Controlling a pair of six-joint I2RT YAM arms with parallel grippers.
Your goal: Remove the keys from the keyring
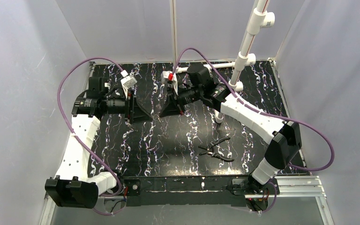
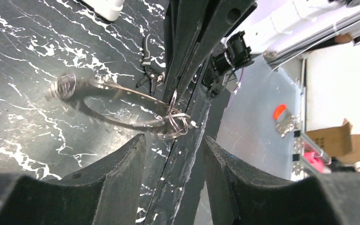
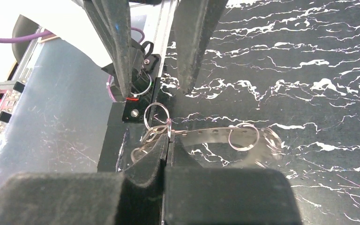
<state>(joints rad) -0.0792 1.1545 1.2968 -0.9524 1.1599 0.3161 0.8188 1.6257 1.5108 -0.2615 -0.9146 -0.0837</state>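
The step in hand looks like getting a good hold on the keyring (image 3: pixel 211 135) with both grippers. The right gripper (image 3: pixel 168 143) is squeezed tight on one end of the keyring, right by a bunch of small rings (image 3: pixel 156 115). The left gripper (image 2: pixel 174 139) faces it with its fingers apart and nothing between them.

The keyring hangs in the air between the two grippers, over the far middle of the bench (image 1: pixel 168 154). It sticks out sideways from the right gripper, and more small rings sit at its free end. I cannot make out any keys for sure. Nothing looks taken off yet, so the job seems near its start.

Next, I think the left gripper needs to close on one small ring, or on the band, very carefully, so a ring can be slid off. The rings are thin and shiny, so they may slip.

The pliers (image 1: pixel 215 150) lie by the near edge of the bench, a bit right of the middle, away from both grippers.
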